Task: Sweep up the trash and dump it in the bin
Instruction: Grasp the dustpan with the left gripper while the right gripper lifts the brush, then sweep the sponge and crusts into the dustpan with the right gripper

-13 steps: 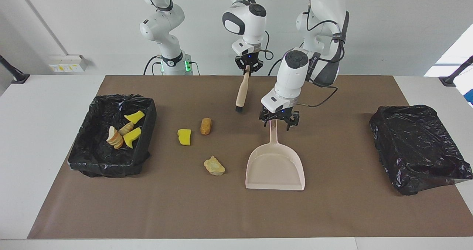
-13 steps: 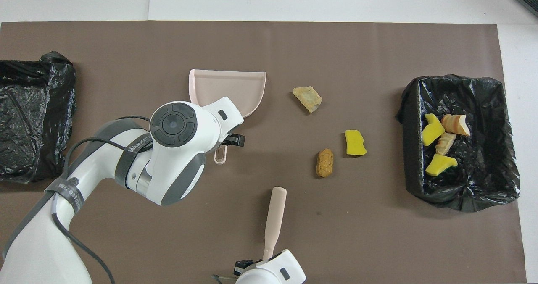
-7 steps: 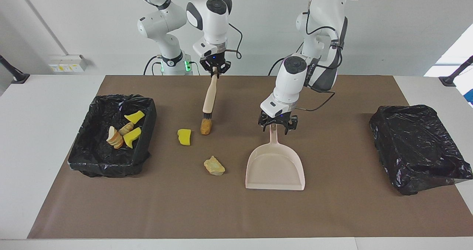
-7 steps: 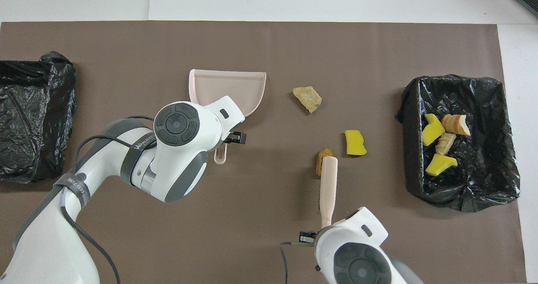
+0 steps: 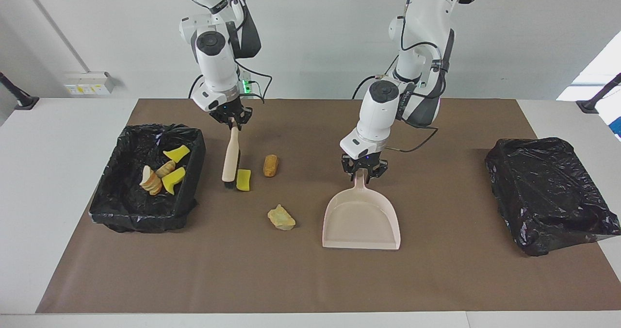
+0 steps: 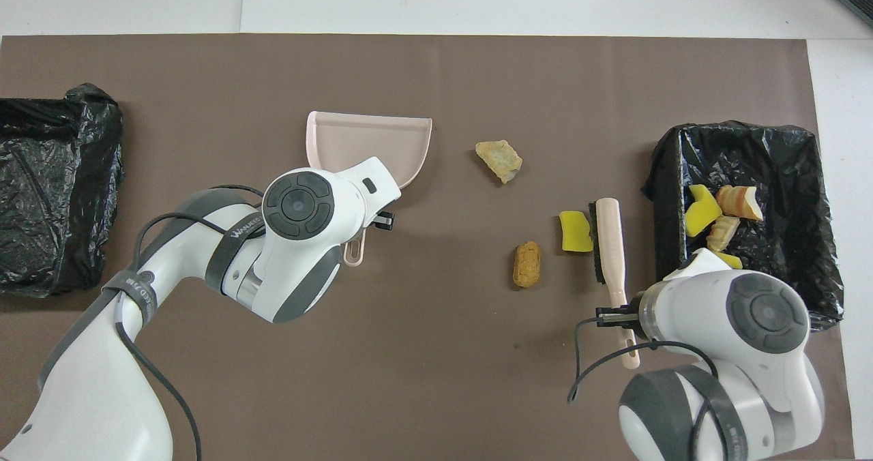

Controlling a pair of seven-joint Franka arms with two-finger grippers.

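Note:
Three bits of trash lie on the brown mat: a yellow chunk (image 5: 242, 179) (image 6: 575, 232), a brown roll (image 5: 270, 165) (image 6: 526, 264) and a tan lump (image 5: 281, 218) (image 6: 499, 160). My right gripper (image 5: 233, 121) (image 6: 617, 318) is shut on the beige brush (image 5: 230, 155) (image 6: 609, 239). Its bristles are down beside the yellow chunk, between it and the bin (image 5: 145, 219) (image 6: 743, 130). Several trash pieces lie in that bin. My left gripper (image 5: 364, 172) is closing on the handle of the beige dustpan (image 5: 361, 223) (image 6: 368, 144), which lies flat on the mat.
A second black-lined bin (image 5: 548, 192) (image 6: 48, 188) stands at the left arm's end of the table. The brown mat (image 5: 310, 279) covers most of the white table.
My right arm swung the brush from over the brown roll toward the bin, setting it down beside the yellow chunk. My left gripper's fingers began closing on the dustpan handle.

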